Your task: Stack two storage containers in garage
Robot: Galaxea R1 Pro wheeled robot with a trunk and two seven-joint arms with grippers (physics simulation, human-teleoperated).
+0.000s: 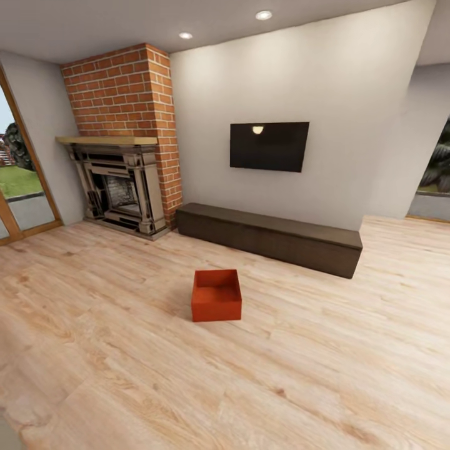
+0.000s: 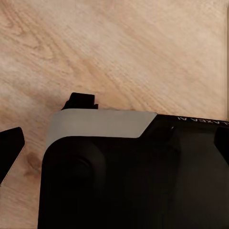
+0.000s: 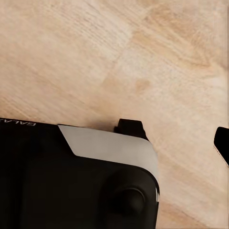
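Observation:
One orange-red open-top storage container [image 1: 216, 299] stands empty on the light wood plank floor [image 1: 125, 350] of the living room, in the middle of the head view, a short way in front of the low dark bench. In the left wrist view my left gripper [image 2: 114, 145] hangs over the wood planks beside my dark base [image 2: 124, 181]; one black fingertip [image 2: 10, 145] shows at the picture's edge. My right gripper [image 3: 114, 143] hangs likewise, with a fingertip [image 3: 223, 142] at the edge. Both stand open and hold nothing. The garage is out of view.
A brick fireplace [image 1: 125, 169] stands at the back left. A wall TV [image 1: 269, 145] hangs above a long low dark bench [image 1: 269, 236]. A glass door [image 1: 19, 187] is at far left and a window [image 1: 437, 175] at far right. Wood floor surrounds the container.

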